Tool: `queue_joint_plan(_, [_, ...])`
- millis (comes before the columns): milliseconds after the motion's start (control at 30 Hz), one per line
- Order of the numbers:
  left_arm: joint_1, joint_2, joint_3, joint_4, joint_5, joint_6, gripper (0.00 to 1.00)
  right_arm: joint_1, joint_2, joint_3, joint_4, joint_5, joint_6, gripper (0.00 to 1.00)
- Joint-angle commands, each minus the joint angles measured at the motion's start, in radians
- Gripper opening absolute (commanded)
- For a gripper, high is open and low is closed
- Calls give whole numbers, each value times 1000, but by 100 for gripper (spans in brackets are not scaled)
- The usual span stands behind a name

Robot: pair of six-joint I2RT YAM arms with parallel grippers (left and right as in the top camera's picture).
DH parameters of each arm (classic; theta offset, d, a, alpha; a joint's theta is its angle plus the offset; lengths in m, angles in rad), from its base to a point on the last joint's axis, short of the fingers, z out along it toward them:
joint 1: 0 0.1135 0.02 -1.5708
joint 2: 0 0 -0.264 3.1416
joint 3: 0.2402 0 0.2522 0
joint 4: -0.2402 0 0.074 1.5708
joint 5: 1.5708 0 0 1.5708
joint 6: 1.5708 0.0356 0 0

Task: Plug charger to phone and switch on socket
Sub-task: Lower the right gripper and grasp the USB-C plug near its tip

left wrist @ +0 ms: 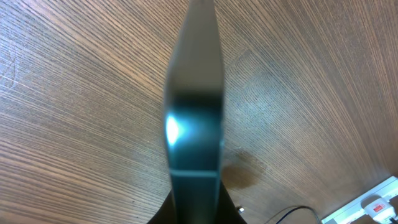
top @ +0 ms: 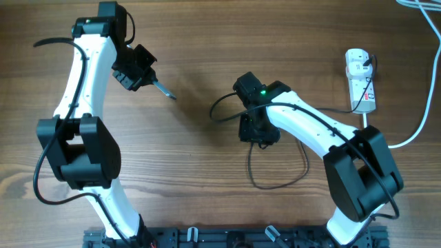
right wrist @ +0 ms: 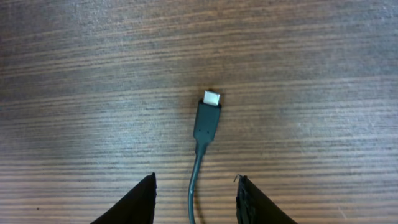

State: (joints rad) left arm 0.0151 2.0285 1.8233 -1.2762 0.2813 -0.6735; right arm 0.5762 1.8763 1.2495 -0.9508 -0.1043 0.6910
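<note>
My left gripper (top: pixel 146 77) is shut on the phone (top: pixel 164 89) and holds it edge-on above the table at the upper left. In the left wrist view the phone (left wrist: pixel 193 106) fills the centre as a thin blurred slab with a teal glint, clamped between my fingers (left wrist: pixel 194 211). My right gripper (top: pixel 258 131) is open and low over the table centre. In the right wrist view its fingers (right wrist: pixel 196 183) straddle the charger cable, whose connector tip (right wrist: pixel 207 118) lies flat just ahead. The charger loops across the table (top: pixel 275 184). The socket (top: pixel 360 79) lies at the far right.
The socket's thick white cord (top: pixel 422 117) curves along the right edge. A corner of the socket (left wrist: pixel 373 208) and a bit of thin cable (left wrist: pixel 292 214) show at the bottom right of the left wrist view. The arm bases stand at the front edge.
</note>
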Motion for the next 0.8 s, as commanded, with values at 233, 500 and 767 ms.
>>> queue_joint_plan(233, [2, -33, 15, 1, -6, 16, 4, 1, 18, -128, 146, -2, 27, 39])
queue_joint_plan(500, [2, -33, 15, 1, -6, 16, 4, 1, 18, -137, 167, 6, 26, 29])
queue_joint_plan(767, [2, -33, 15, 0, -6, 16, 4, 28, 18, -139, 143, 71, 26, 27])
